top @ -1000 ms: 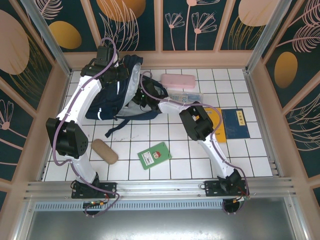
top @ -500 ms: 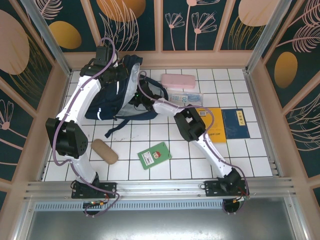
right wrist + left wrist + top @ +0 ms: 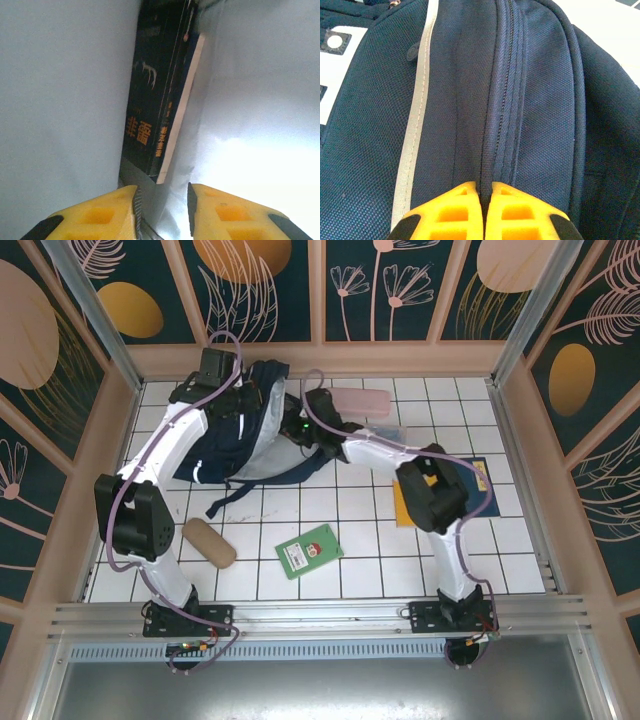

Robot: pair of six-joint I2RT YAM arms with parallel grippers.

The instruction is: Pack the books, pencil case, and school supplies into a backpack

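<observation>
**Operator:** What's right at my right gripper?

**Spotter:** Your right gripper has its yellow fingers apart, with nothing between them. Just ahead of the fingertips the black book stands on its edge, free of both fingers. Pale lining rises on either side of it. From above, that gripper sits in the mouth of the backpack.

**Operator:** And the left one?

**Spotter:** Your left gripper is closed. Its fingertips meet on the navy fabric of the backpack, and the zip seam runs straight away from them. A white reflective stripe lies just left of that seam.

**Operator:** What's a bit further out?

**Spotter:** Back along your right forearm from the gripper, the clear packet lies on the tiled table, partly under the arm. The pink pencil case lies just beside the forearm, on its far side.

**Operator:** And the other books?

**Spotter:** Further back from your right gripper, the yellow-orange book lies flat, partly under your right elbow. The navy book shows just past the other side of that elbow. The green book lies well apart from both grippers, back toward the arm bases. The tan pouch lies on the tiles well behind your left gripper, close beside that arm's lower link.
</observation>
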